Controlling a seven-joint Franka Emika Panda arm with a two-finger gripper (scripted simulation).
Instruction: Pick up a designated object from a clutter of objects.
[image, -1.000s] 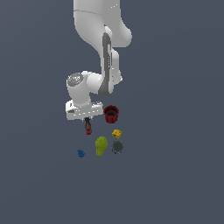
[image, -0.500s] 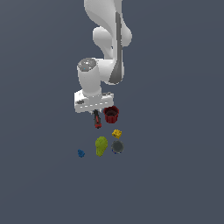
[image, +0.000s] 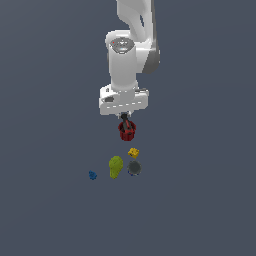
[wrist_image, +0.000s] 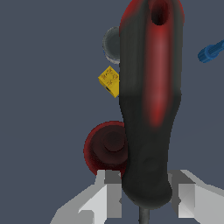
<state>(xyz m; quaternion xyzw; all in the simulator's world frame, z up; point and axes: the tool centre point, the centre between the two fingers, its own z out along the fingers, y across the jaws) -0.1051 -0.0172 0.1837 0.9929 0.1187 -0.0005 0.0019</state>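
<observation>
Arm (image: 127, 50) hangs over the clutter. Gripper (wrist_image: 144, 199) clenched on the screwdriver (wrist_image: 151, 100), held off the floor above the red cup (image: 127, 130). Below lie pear lump (image: 115, 166), grey piece (image: 133, 168), yellow block (image: 133, 152), blue piece (image: 92, 175).

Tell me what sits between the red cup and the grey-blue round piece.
In the exterior view, the yellow block lies between the red cup and the grey-blue round piece. The wrist view shows the same order.
</observation>
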